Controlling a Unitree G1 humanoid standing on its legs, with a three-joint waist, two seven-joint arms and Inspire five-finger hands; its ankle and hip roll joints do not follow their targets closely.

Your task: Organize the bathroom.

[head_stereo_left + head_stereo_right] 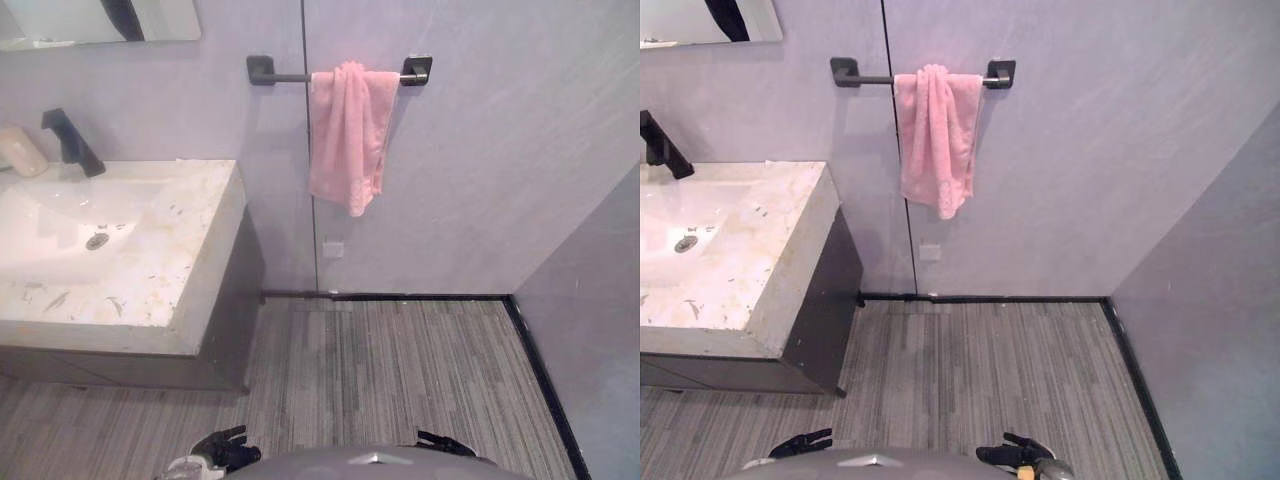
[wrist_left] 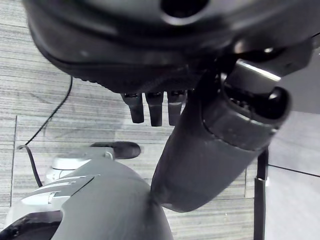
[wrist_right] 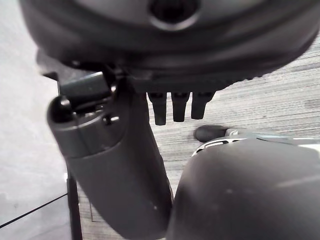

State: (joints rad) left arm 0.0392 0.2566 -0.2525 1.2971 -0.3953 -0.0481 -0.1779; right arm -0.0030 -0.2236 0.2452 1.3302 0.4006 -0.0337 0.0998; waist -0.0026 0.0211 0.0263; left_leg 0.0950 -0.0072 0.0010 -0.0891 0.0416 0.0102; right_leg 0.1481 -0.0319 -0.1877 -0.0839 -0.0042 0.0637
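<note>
A pink towel (image 1: 345, 130) hangs bunched over the right part of a dark wall bar (image 1: 283, 77), straight ahead and well above the floor. Left of it stands a white marbled sink (image 1: 205, 265) with a black faucet (image 1: 70, 142) and a pale bottle (image 1: 20, 152) at its back left. Both hands hang low by my body, far from the towel and the sink. My left hand (image 1: 225, 447) has straight fingers (image 2: 155, 107) and holds nothing. My right hand (image 1: 1015, 452) is the same, its fingers (image 3: 172, 107) straight and bare.
A dark cabinet (image 1: 240, 300) carries the sink. A mirror (image 1: 100, 20) hangs above it. Grey striped flooring (image 1: 400, 370) runs to the back wall, and a side wall (image 1: 600, 330) closes the right.
</note>
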